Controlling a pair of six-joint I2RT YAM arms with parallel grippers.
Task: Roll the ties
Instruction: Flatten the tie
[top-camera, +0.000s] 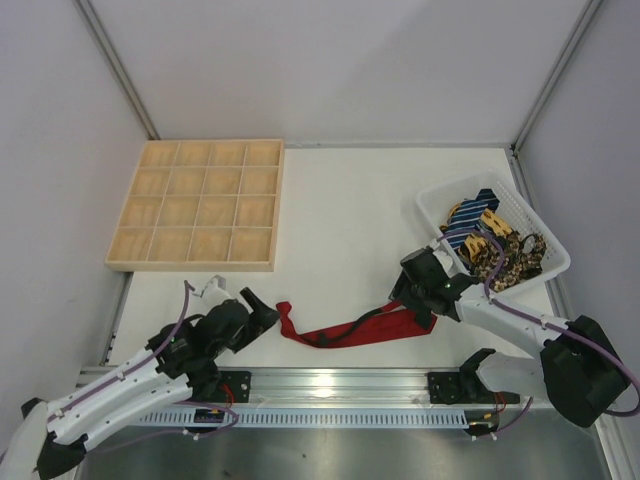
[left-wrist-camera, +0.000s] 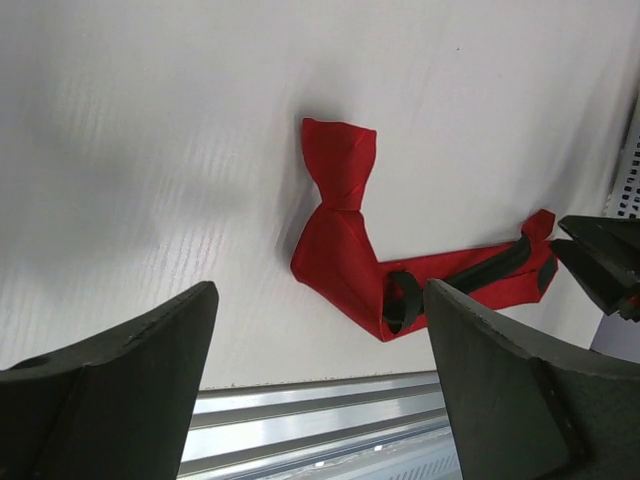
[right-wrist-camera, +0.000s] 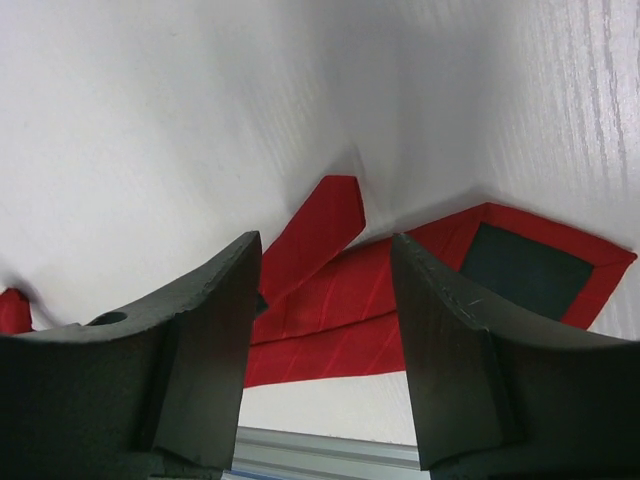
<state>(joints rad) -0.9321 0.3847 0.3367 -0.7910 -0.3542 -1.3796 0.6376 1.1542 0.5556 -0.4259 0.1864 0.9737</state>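
Left gripper (left-wrist-camera: 320, 370) spread wide, holding nothing, just short of the red tie (top-camera: 350, 328). Tie lies crumpled on the table (top-camera: 340, 210) near the front rail. Right gripper (right-wrist-camera: 325, 340) open over its wide end. Behind: basket (top-camera: 440, 200) of ties (top-camera: 495, 240), wooden tray (top-camera: 197, 205).

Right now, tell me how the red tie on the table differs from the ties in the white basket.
The red tie lies alone on the bare table, stretched out between the two arms; the basket ties sit heaped together inside the white basket. The red tie is plain, with a dark lining showing at its wide end; the basket ties are patterned: navy striped, yellow, dark speckled. None is rolled yet, and none sits in the wooden tray.
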